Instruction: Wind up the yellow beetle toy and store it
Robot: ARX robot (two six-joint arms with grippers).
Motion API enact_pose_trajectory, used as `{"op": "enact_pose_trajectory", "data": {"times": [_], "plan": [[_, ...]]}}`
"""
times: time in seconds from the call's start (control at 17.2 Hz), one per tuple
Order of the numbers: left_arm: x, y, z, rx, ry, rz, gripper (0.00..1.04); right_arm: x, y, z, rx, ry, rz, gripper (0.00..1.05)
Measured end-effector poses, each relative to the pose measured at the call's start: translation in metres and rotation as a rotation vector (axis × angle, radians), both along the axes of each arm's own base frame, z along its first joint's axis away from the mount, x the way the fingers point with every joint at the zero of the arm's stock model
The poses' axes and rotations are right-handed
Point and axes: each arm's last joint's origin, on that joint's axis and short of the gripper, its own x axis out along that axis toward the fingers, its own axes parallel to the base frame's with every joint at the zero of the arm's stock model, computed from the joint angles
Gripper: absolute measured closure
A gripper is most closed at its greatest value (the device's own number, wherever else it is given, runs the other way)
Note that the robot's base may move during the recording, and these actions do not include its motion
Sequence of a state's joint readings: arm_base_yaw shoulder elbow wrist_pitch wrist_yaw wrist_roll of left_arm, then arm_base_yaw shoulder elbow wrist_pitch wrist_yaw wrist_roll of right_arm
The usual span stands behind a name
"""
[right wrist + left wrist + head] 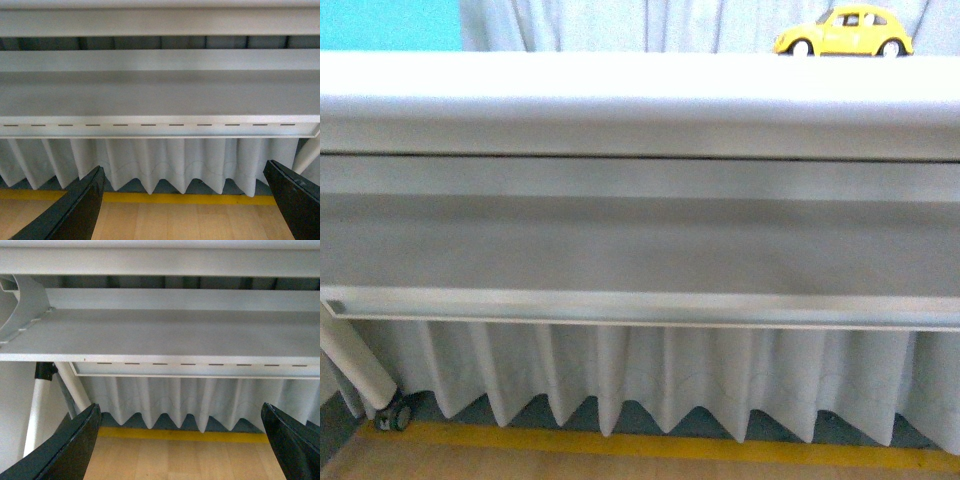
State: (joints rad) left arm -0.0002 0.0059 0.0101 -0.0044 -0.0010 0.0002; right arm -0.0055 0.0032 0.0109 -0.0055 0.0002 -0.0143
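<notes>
1. Nearest the wrist cameras, the left end effector (180, 452) is spread wide. Its two dark fingers (70, 450) sit at opposite lower corners of that view with nothing between them.
2. The right end effector (185, 212) is spread just as wide and is also empty. Both wrist views look at the underside rails of the surface (620, 90), so both arms appear to hang low, below its top.
3. Neither arm shows in the front view. The surface's pale front edge and frame fill most of it.
4. Under the frame, a slanted table leg (355, 365) ends in a small caster (392, 415). Beyond it a pleated grey skirt (670, 380) hangs over a yellow floor line (650, 445) and the wooden floor (520, 468).
5. The yellow beetle toy (844, 32) stands upright on its wheels on top of the surface, far to the right of the front view and well apart from both end effectors. It is side-on, with its nose towards the left.
6. Behind the toy hangs a light curtain (620, 25), with part of a turquoise box (388, 24) to the far left.
7. By my reading, the task has not begun: the toy is untouched, and it has been neither wound nor stored. An arm must rise, reach and grip the toy, most likely the right arm given where the toy sits. No storage container can be made out for certain in any view, so I cannot tell where it goes.
</notes>
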Motion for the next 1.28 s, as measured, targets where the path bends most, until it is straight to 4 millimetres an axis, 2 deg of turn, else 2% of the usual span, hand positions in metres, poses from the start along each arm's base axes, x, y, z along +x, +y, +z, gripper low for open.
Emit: {"op": "enact_pose_trajectory", "data": {"times": [1.28], "plan": [[0.0,0.0,0.0004,0.0,-0.004,0.0,0.07,0.0,0.0,0.0005,0.0,-0.005,0.0,0.07]]}}
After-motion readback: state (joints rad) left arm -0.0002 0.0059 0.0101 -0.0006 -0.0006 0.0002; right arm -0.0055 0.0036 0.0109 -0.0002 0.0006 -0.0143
